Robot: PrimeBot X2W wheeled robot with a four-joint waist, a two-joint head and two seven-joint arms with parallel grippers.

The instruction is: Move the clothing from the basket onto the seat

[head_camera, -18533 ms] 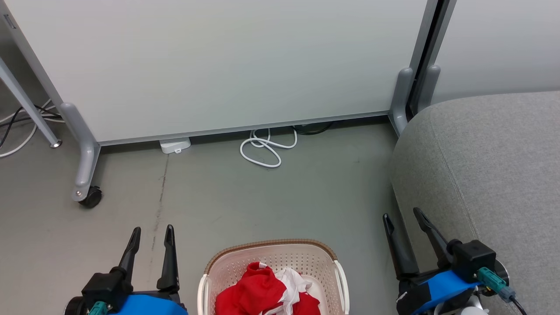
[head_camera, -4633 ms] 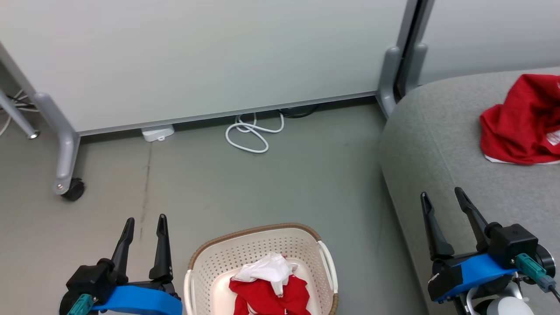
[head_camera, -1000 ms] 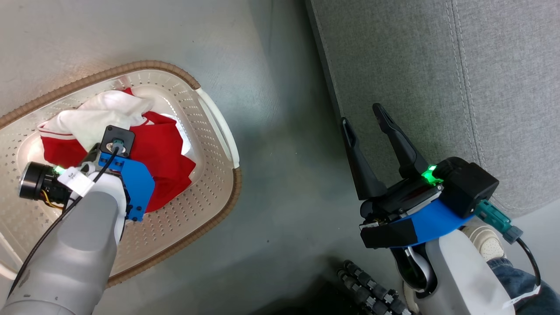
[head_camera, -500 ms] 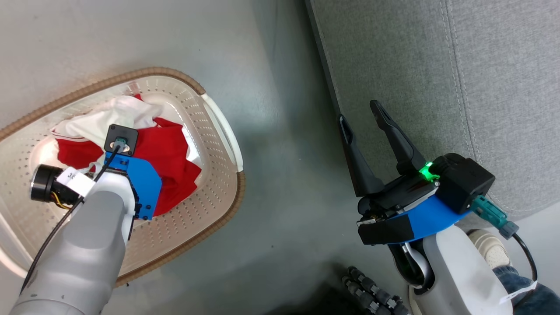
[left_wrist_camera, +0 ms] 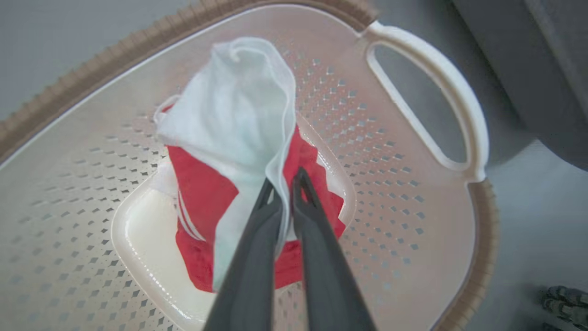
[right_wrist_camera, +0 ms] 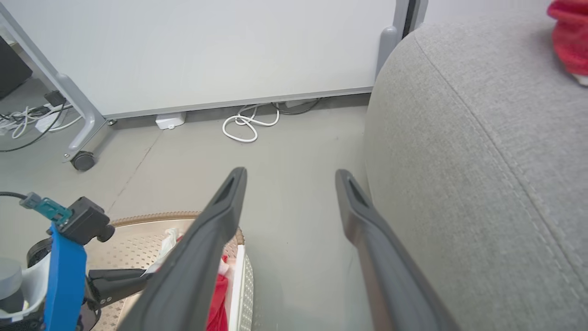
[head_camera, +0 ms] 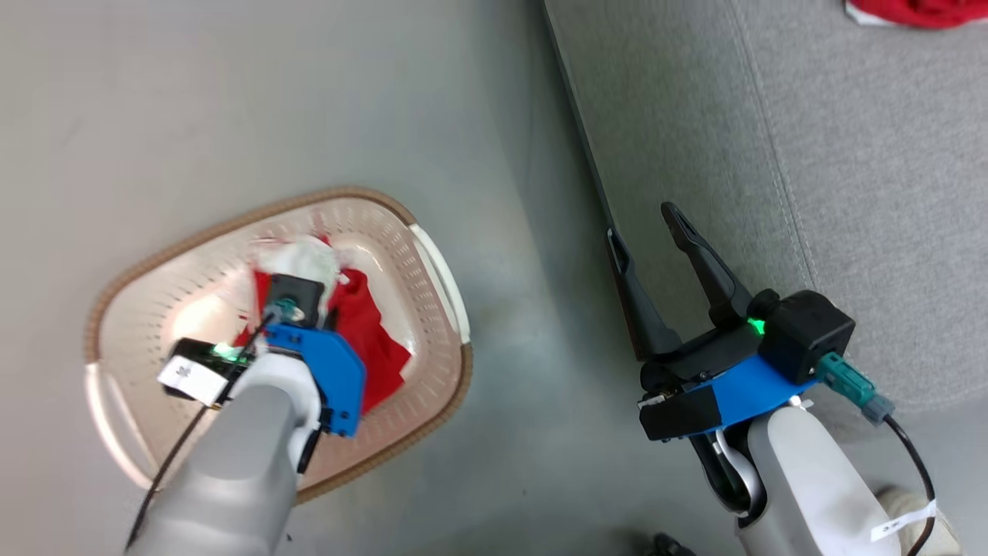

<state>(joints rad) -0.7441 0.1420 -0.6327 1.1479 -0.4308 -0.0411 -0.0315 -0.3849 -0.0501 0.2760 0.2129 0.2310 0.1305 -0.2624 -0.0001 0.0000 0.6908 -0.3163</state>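
Left gripper (left_wrist_camera: 282, 184) is down in the basket (left_wrist_camera: 413, 193), pinched tight on a white fold of the clothing (left_wrist_camera: 202, 202) lying mid-basket. Right gripper (head_camera: 641, 220) hangs spread wide and empty beside the basket, by the seat (head_camera: 849, 154). Well away from the basket, there's probably another red piece (head_camera: 918, 11) on the seat.

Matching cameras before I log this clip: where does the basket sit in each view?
Head view: basket in the lower left.
Left wrist view: basket spans most of the picture, seen from just above.
Right wrist view: basket at the bottom left, cut by the bottom edge.
Shared landmark: the grey seat, right of the basket in all three.
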